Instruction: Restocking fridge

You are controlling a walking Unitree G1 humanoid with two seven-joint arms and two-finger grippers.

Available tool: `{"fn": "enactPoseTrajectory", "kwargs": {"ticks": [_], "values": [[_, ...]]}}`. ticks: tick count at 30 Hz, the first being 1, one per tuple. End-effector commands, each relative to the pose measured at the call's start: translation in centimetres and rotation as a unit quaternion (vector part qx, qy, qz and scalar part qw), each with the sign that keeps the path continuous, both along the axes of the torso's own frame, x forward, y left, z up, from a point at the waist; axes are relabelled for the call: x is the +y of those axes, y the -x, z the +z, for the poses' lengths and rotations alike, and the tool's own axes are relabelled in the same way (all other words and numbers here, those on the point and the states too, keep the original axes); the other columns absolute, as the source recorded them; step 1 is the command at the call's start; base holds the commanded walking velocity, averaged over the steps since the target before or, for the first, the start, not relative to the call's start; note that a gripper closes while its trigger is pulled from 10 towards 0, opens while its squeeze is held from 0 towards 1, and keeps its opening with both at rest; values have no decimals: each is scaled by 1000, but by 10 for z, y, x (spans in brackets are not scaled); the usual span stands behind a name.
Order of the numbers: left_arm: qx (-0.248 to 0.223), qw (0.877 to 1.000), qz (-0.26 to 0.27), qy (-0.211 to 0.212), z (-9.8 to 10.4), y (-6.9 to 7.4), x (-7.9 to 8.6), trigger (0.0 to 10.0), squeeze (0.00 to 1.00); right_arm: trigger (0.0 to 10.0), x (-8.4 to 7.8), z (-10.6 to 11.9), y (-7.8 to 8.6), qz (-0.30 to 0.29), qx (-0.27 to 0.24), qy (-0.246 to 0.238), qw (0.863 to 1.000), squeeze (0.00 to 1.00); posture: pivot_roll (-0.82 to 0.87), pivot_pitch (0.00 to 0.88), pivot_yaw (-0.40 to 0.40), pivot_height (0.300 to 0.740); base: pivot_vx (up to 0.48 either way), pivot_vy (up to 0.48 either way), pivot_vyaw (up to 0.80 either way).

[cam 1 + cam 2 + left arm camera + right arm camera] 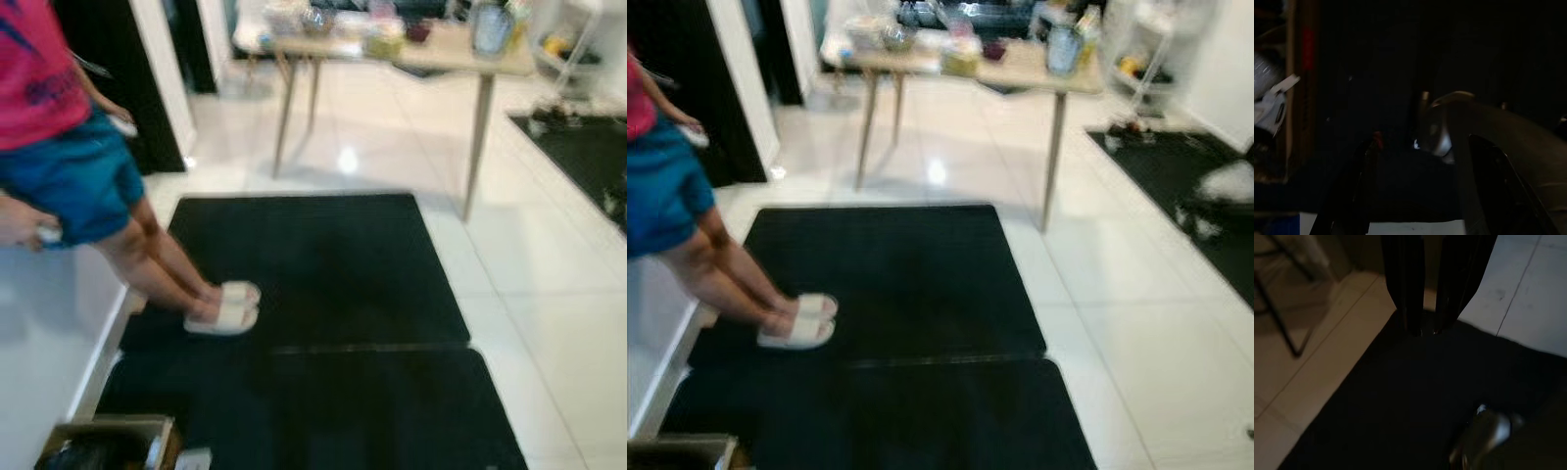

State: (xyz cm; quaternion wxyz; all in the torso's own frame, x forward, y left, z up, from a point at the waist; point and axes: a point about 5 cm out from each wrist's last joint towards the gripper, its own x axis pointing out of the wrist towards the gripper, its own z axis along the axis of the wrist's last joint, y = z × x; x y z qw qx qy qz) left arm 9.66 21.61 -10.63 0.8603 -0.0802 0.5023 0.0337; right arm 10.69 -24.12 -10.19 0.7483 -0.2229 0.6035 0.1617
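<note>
A cardboard box (pixel 113 443) of goods sits at the robot's lower left on the black mat (pixel 313 284), nearer the left tool (pixel 1415 196), whose fingers stand apart, empty. A person (pixel 69 147) stands left. The right tool (pixel 1427 330) hangs nearly closed, empty. No fridge can be made out; the far worktop (pixel 441 49) blurs.

Person (pixel 69 147) left, table (pixel 441 59) ahead

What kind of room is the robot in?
Probably a kitchen or dining area in a home. There is a wooden table crowded with jars and containers, a shiny white tiled floor with black mats on it, and a person in slippers standing at the mat's edge.
</note>
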Motion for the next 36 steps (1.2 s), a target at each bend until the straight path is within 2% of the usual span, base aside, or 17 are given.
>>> {"fn": "enactPoseTrajectory", "kwargs": {"ticks": [1, 9, 36], "values": [[12, 1000, -1, 1, -2, 5, -2, 10000, 0, 10000, 2, -1, 1, -4, 1, -4, 1000, 0, -81, 0, -44, 740, 0, 0, 800], [11, 1000, -3, 2, -2, 4, -2, 10000, 0, 10000, 0, -1, 5, -4, 6, -3, 1000, 0, -83, 0, -43, 740, 0, 0, 800], [8, 1000, -8, 7, -2, 4, -4, 10000, 0, 10000, -3, 0, 4, 18, 11, 6, 1000, 0, -82, 0, -47, 740, 0, 0, 800]]}}
